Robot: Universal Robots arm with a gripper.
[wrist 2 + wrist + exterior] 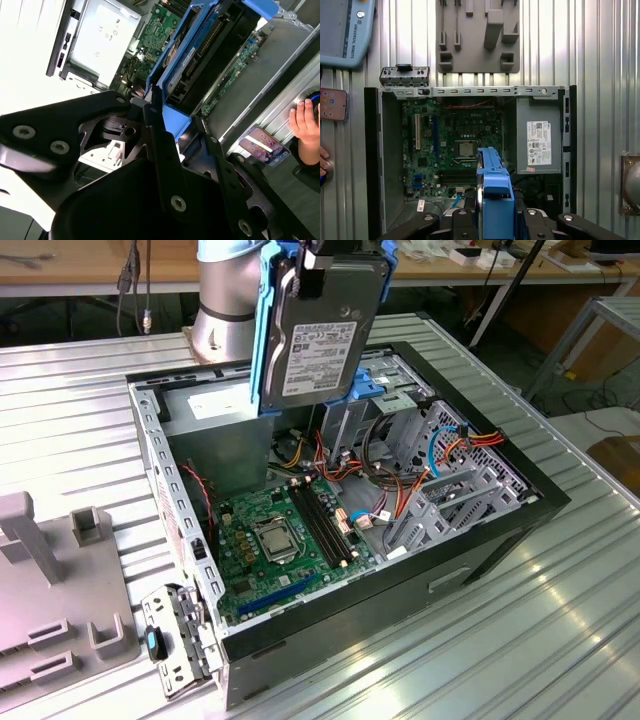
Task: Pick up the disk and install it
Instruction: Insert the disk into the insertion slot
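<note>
**Open tower case on ribbed bench**

A black computer case (470,560) is lying on its side on the ribbed metal table (480,660), interior open to view. A green motherboard (290,540) is sitting flat inside, its processor (272,538) showing near the middle and orange and red cables (400,495) looping beside it. A grey power-supply box (540,142) with a white sticker is occupying one corner. A grey moulded fixture (50,610) is resting just beside the case. A phone (332,104) and a blue-grey pendant (342,30) are lying on the table
</note>
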